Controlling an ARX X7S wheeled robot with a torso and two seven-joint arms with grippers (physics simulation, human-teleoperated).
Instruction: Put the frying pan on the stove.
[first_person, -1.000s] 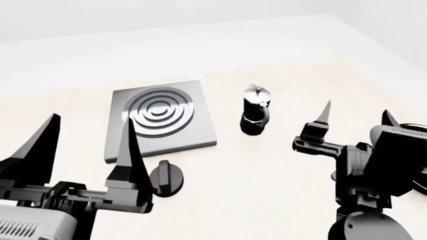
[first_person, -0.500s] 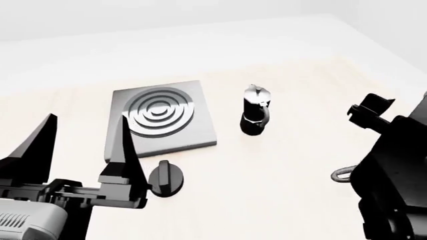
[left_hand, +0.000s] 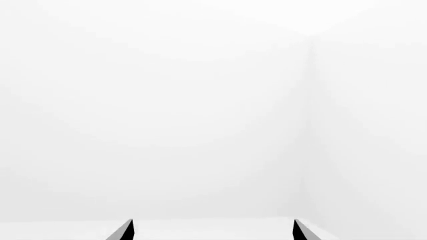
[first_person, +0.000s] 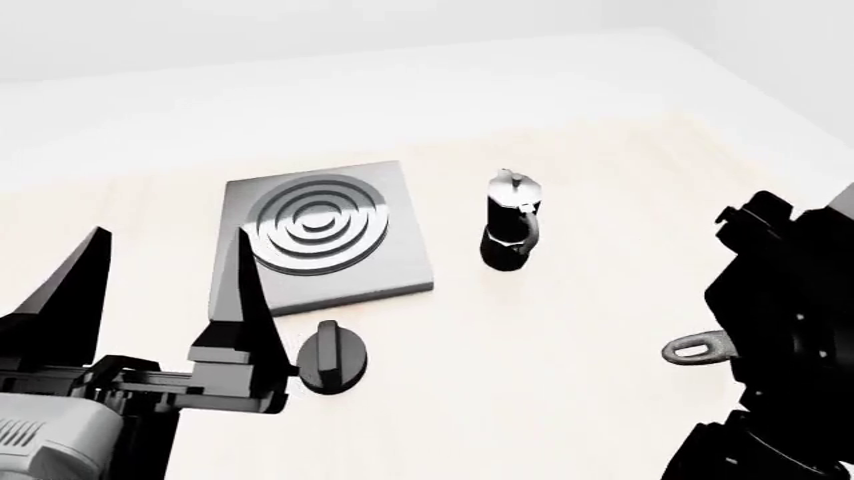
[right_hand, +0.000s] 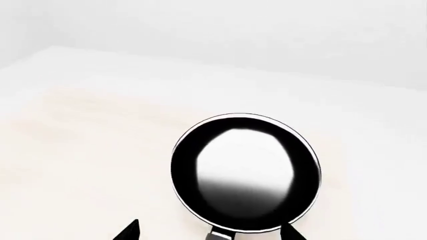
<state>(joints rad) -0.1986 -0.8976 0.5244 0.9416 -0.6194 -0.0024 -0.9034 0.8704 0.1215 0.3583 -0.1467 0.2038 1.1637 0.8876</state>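
Black pan flat on pale desk, under right pincer; fingers spread either side of handle, not closed on it. Handle loop shows beside right arm in head view. Stove well apart, left of moka pot. Knob near stove. Left pincer wide open, empty.

frying pan handle partly hidden, pan body hidden behind right arm in head view

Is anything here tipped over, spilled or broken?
Nothing stands out. The moka pot stands upright beside the stove, and the frying pan lies flat and empty on the table.
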